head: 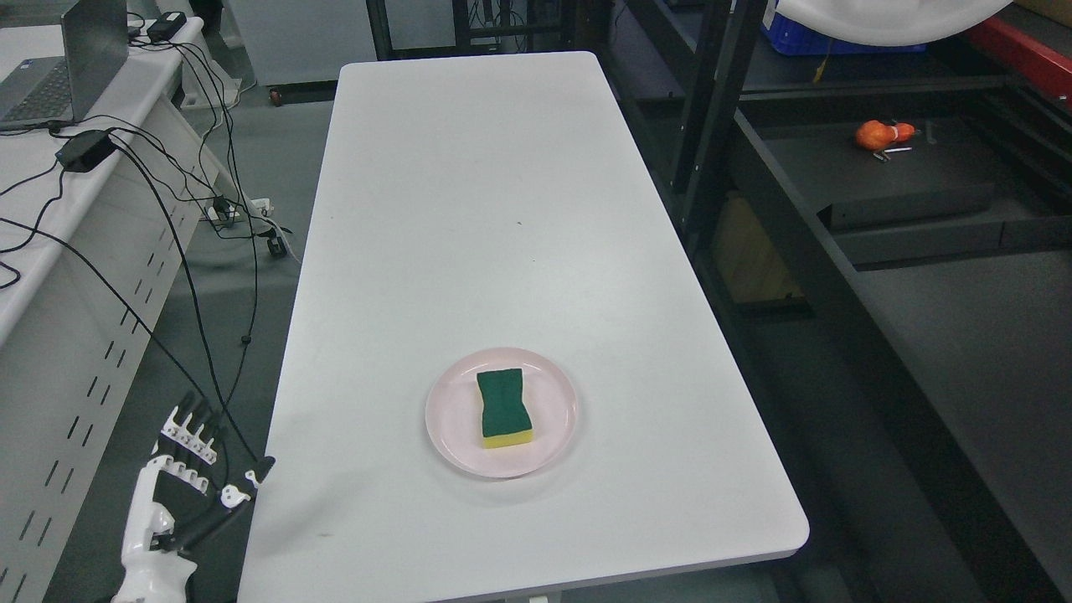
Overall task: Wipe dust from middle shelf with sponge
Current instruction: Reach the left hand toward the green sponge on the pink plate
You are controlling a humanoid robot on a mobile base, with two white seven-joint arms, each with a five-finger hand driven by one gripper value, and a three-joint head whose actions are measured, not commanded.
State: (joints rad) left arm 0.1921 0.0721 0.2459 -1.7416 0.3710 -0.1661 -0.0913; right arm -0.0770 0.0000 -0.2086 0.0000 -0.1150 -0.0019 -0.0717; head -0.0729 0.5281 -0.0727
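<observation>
One sponge (504,408) on plate (452,440), left hand (180,486) seemingly open

laptop (63,71): cut off at left edge | orange object (883,134): perhaps a toy, too small

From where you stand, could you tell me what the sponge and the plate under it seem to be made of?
The sponge looks like soft yellow foam topped with a dark green scouring layer; its matte, fibrous-looking top and pinched waist suggest this. The plate is pale pink with a smooth, faintly glossy rim, probably plastic, though glazed ceramic cannot be ruled out.
</observation>
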